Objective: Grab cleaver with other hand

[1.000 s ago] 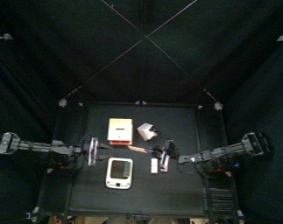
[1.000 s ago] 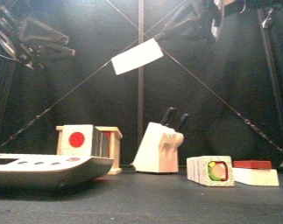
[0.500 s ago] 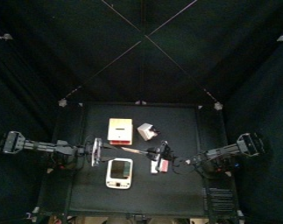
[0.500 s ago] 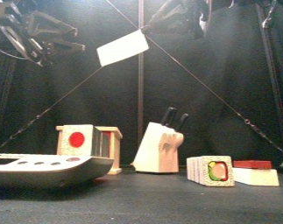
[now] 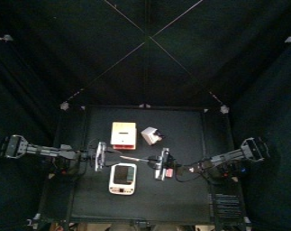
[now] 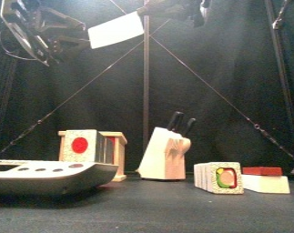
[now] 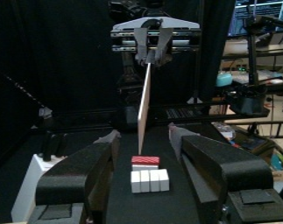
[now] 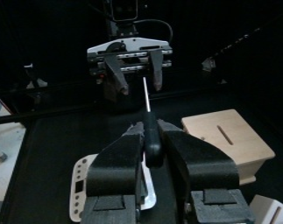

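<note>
The cleaver (image 6: pixel 116 29) hangs high above the table, its pale flat blade facing the front view. My right gripper (image 8: pixel 147 131) is shut on its handle. The blade shows edge-on as a thin pale line (image 7: pixel 146 96) pointing at my left gripper (image 7: pixel 150 144). That gripper's jaws stand wide open, and the blade's tip reaches the gap between them without touching. From above, the two grippers face each other over the table's middle: left gripper (image 5: pixel 102 155), right gripper (image 5: pixel 163 165).
Below the arms stand a white kitchen scale (image 6: pixel 45 173), a row of toy sushi with a red dot (image 6: pixel 88 146), a wooden knife block (image 6: pixel 165 152) and other toy sushi pieces (image 6: pixel 219 176). Black curtains close in the back and sides.
The right arm has carried the cleaver up and to the left, toward the left gripper. The left gripper has stayed wide open and shifted slightly.
</note>
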Motion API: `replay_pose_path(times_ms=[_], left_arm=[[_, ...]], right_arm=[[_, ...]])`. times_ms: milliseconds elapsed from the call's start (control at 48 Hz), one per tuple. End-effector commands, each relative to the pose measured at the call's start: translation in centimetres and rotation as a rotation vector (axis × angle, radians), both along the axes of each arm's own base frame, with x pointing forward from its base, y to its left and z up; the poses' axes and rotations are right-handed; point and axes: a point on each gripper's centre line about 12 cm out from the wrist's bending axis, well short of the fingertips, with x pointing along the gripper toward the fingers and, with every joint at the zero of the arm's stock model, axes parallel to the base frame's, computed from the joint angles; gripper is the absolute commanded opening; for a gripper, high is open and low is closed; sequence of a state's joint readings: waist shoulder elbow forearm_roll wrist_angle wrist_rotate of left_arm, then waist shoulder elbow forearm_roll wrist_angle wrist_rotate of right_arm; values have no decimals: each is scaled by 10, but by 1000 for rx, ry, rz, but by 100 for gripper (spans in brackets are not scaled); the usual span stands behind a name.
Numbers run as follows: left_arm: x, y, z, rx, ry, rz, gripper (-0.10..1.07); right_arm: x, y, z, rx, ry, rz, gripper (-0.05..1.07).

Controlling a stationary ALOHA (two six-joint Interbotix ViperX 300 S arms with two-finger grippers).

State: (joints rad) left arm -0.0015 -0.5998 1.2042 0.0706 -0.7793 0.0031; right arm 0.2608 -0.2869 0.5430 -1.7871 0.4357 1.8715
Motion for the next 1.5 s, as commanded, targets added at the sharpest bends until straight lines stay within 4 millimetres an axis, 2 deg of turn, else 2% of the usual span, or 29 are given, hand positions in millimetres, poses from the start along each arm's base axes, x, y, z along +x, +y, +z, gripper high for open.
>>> replay_pose_path(times_ms=[0, 375, 688, 958, 1188, 1292, 1479], left_arm=[[7, -1, 9, 10, -41, -7, 85], [12, -7, 5, 89, -92, -64, 83], [14, -2, 5, 86, -94, -47, 58], [14, -2, 3, 90, -90, -48, 51], [14, -2, 3, 91, -89, -51, 30], [13, -2, 2, 91, -85, -51, 26], [11, -3, -2, 82, -72, -52, 26]], right_arm=[[1, 1, 15, 4, -39, 2, 52], [4, 3, 14, 3, -36, 6, 52], [5, 5, 13, 4, -34, 9, 52], [5, 5, 14, 3, -34, 10, 52], [5, 5, 11, 10, -27, 8, 54], [5, 5, 7, 31, -15, 2, 61], [3, 4, 0, 76, 9, -16, 86]])
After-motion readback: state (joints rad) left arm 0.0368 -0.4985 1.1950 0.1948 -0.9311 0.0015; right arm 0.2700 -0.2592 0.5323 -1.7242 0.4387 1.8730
